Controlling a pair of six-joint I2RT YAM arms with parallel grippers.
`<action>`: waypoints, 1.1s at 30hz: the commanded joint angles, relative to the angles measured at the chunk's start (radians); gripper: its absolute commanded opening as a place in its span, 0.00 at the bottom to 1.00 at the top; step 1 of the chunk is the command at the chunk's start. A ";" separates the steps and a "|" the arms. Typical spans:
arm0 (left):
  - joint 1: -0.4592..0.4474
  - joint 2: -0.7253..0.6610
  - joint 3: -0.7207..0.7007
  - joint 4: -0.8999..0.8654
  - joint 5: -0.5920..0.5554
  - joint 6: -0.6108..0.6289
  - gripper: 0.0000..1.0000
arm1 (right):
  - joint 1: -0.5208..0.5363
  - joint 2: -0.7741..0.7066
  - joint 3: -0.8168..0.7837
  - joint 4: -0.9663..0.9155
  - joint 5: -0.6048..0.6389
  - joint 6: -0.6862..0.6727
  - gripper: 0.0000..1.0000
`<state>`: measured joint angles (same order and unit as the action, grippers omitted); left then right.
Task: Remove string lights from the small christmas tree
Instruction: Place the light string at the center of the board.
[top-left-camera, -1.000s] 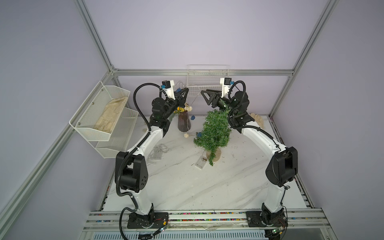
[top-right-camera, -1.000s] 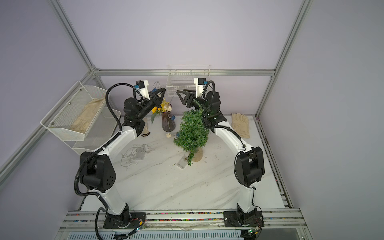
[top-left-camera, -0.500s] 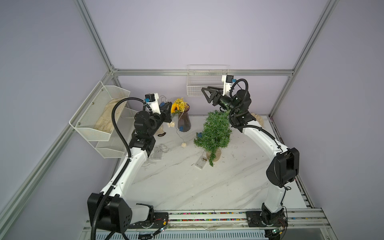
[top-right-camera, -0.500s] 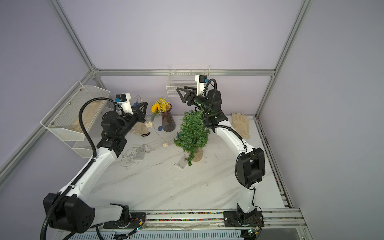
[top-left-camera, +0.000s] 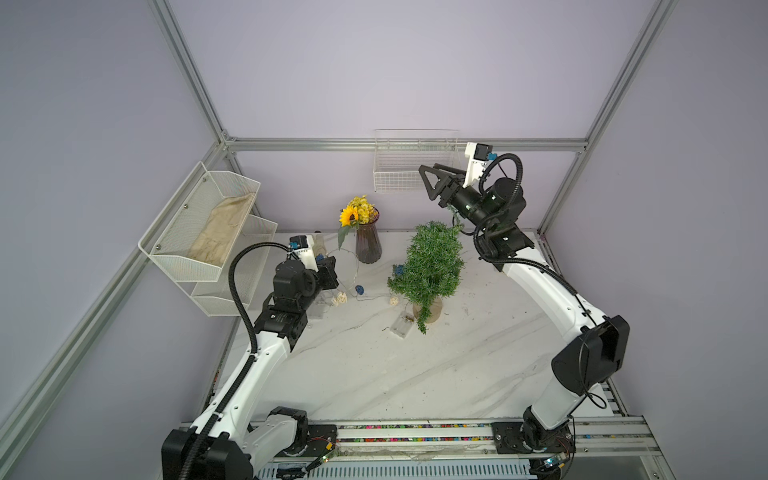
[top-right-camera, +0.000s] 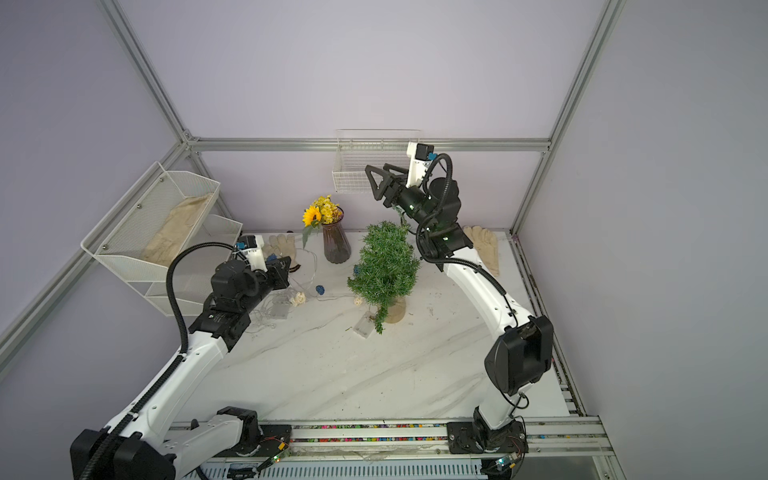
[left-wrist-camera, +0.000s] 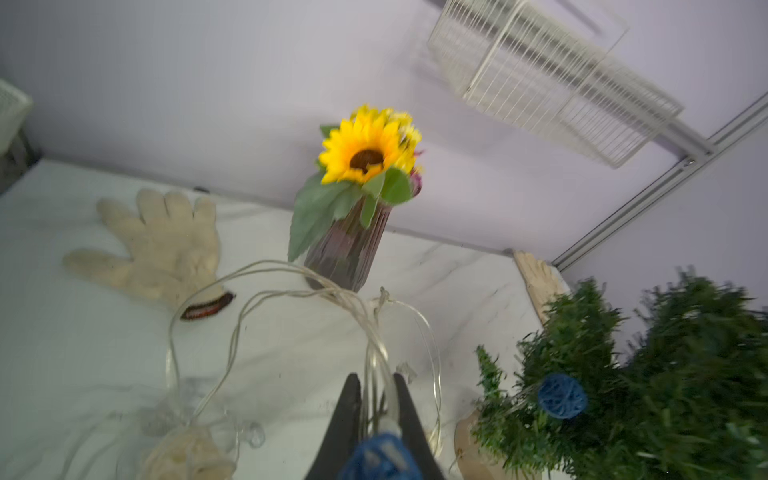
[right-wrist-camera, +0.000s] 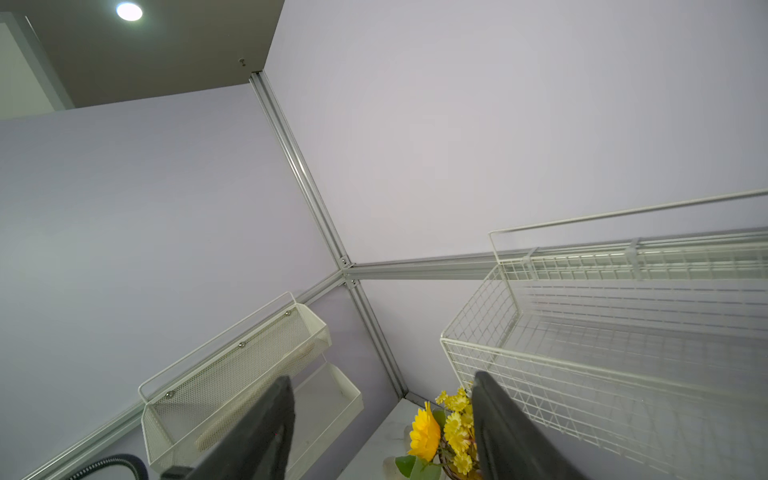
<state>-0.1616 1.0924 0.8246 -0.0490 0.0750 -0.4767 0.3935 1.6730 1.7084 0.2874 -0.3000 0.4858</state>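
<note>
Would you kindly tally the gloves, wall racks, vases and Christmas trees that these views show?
Gloves: 3
Wall racks: 2
Vases: 1
Christmas trees: 1
Total: 7

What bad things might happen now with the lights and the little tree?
The left gripper grips the string lights, but a blue ball sits in the tree; pulling might tip the tree. Wire loops hang close to the vase and might snag it.
</note>
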 joint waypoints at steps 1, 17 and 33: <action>-0.017 0.041 -0.104 0.041 -0.070 -0.110 0.00 | -0.038 -0.074 -0.038 -0.071 0.098 -0.010 0.70; -0.115 0.127 -0.113 -0.016 -0.292 -0.014 0.74 | -0.257 -0.232 -0.420 -0.198 0.144 0.190 0.70; -0.367 0.561 -0.229 0.890 0.089 -0.323 0.59 | -0.268 -0.167 -0.625 -0.172 0.045 0.249 0.73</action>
<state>-0.5285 1.5826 0.6476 0.5194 0.1589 -0.6468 0.1287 1.4952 1.0878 0.0875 -0.2272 0.7113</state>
